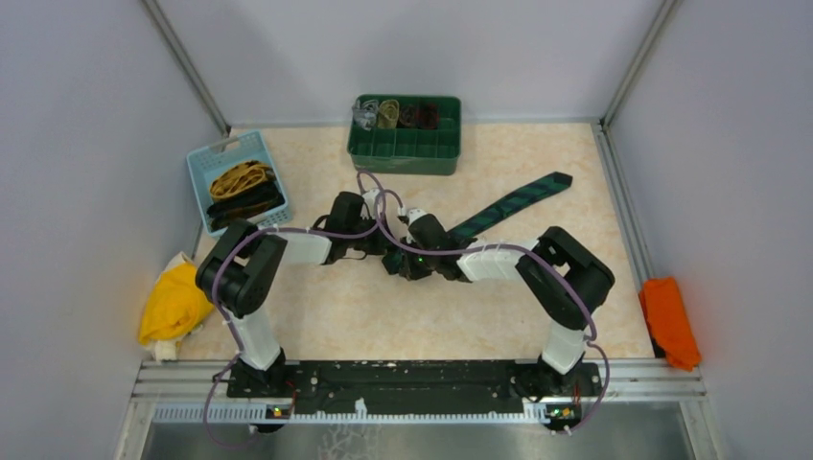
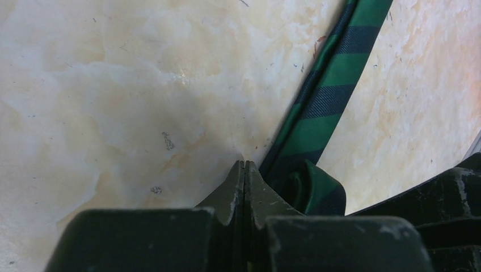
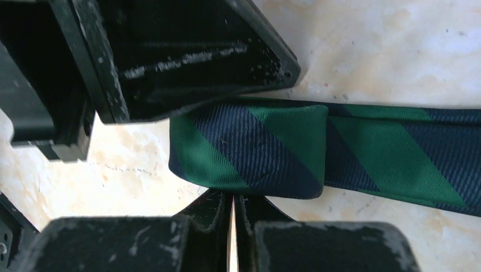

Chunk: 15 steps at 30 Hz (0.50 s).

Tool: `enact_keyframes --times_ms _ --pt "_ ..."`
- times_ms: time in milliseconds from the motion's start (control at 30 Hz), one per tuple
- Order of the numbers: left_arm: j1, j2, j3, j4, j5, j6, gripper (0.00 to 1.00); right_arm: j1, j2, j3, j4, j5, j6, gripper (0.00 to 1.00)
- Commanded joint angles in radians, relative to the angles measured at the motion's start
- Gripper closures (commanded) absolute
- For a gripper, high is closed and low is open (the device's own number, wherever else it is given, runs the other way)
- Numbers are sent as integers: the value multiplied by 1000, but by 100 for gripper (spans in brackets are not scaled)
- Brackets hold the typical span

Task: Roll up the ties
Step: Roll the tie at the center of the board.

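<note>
From above, both gripper tips were hidden under the wrists and looped cables at mid-table. Only the wrist views showed them.

The left gripper was clenched, fingers pressed flat together with nothing between them, its tip just beside the tie's folded end. The right gripper was also closed, with only a thin slit between its fingers. The fold's near edge lay right at its tips, and whether any cloth was pinched there could not be made out. In the right wrist view the left gripper's black body covered part of the fold's far edge.

One tie, green with dark stripes, lay flat on the table. It ran from the grippers out to the far right, where its pointed end lay clear. Its near end was doubled back once on itself.

There were two arms, one crate and one basket. The crate's back row held a few rolls, too small to count surely. The basket held a mustard bundle above a black bundle, too tangled to count. Two cloths lay at the table's edges: a yellow cloth on the left and an orange cloth on the right.
</note>
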Motion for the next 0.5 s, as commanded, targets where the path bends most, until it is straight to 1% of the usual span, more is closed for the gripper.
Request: enact_keyframes --times_ms 0,133,200,267,333,467 --pt "-13 15 -28 -34 3 -3 100 11 64 28 -2 22 4 100" --pt "-13 21 -18 -42 -9 0 100 11 57 20 -9 8 6 100" --pt "-14 24 -2 -66 -44 5 100 11 31 12 -24 11 -2 100" --pt "-12 27 29 -106 -119 14 100 13 -11 8 -63 38 -19 100" --pt "-4 25 77 -170 -235 21 100 18 -63 8 -124 63 -57 100" --pt "35 -23 149 -255 -444 -12 100 55 -172 28 -268 186 -135 98"
